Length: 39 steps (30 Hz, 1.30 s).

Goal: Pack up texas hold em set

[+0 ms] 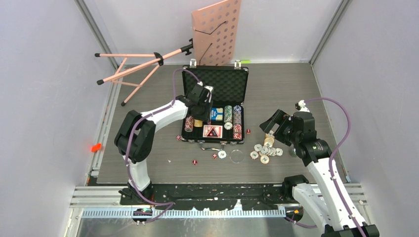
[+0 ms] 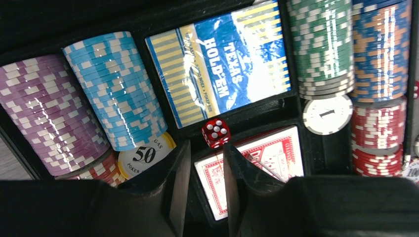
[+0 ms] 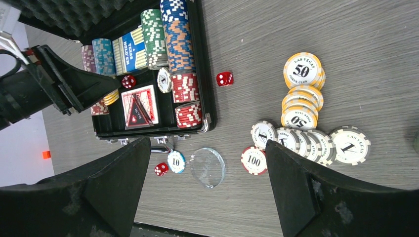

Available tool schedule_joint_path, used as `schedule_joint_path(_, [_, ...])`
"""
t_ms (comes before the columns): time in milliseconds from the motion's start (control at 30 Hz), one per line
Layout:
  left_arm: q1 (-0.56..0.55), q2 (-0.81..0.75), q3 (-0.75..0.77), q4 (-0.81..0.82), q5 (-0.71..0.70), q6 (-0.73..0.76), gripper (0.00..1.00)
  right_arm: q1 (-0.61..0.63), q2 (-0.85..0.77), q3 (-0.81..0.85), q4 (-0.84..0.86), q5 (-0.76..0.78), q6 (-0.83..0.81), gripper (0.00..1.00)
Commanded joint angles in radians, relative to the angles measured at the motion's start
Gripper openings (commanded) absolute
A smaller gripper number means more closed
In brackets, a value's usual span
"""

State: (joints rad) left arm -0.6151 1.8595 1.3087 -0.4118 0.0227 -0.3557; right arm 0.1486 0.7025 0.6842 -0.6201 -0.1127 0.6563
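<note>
Black fingers (image 2: 168,197) of the left gripper (image 2: 206,153) stand slightly apart and empty at lower centre, a red die (image 2: 216,132) just above their tips. The right gripper (image 3: 207,143) gapes wide, with loose chips (image 3: 299,118) at centre right.

Grey table (image 1: 296,89): open briefcase (image 1: 225,84), loose chips (image 1: 264,150), dice (image 1: 195,161)

Black case (image 1: 217,140); white-striped purple chips (image 2: 49,113), sky-blue chips (image 2: 116,89), green chips (image 2: 321,44), red chips (image 2: 378,128); blue-and-yellow striped deck (image 2: 217,64); white-dotted red die (image 2: 216,132).
</note>
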Motion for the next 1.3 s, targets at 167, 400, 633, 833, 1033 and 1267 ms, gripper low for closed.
schedule_joint_path(167, [-0.012, -0.039, 0.053, 0.027, 0.062, -0.004, 0.22, 0.002, 0.002, 0.016, 0.034, 0.009, -0.012, 0.92])
schedule_joint_path(400, [-0.015, 0.022, 0.068, 0.027, 0.086, -0.019, 0.21, 0.002, -0.006, 0.013, 0.034, 0.011, -0.015, 0.92])
schedule_joint_path(633, [-0.015, 0.069, 0.082, -0.006, 0.0, -0.004, 0.2, 0.002, -0.007, 0.011, 0.033, 0.01, -0.016, 0.92])
schedule_joint_path(833, [-0.015, 0.03, 0.06, -0.042, -0.169, 0.018, 0.18, 0.002, -0.018, 0.011, 0.018, 0.019, -0.019, 0.92])
schedule_joint_path(1033, [-0.015, -0.002, 0.057, -0.068, -0.216, 0.046, 0.17, 0.001, -0.023, 0.011, 0.016, 0.021, -0.014, 0.92])
schedule_joint_path(1267, [-0.015, -0.006, 0.048, -0.031, -0.144, 0.034, 0.35, 0.001, -0.02, 0.011, 0.016, 0.012, -0.005, 0.92])
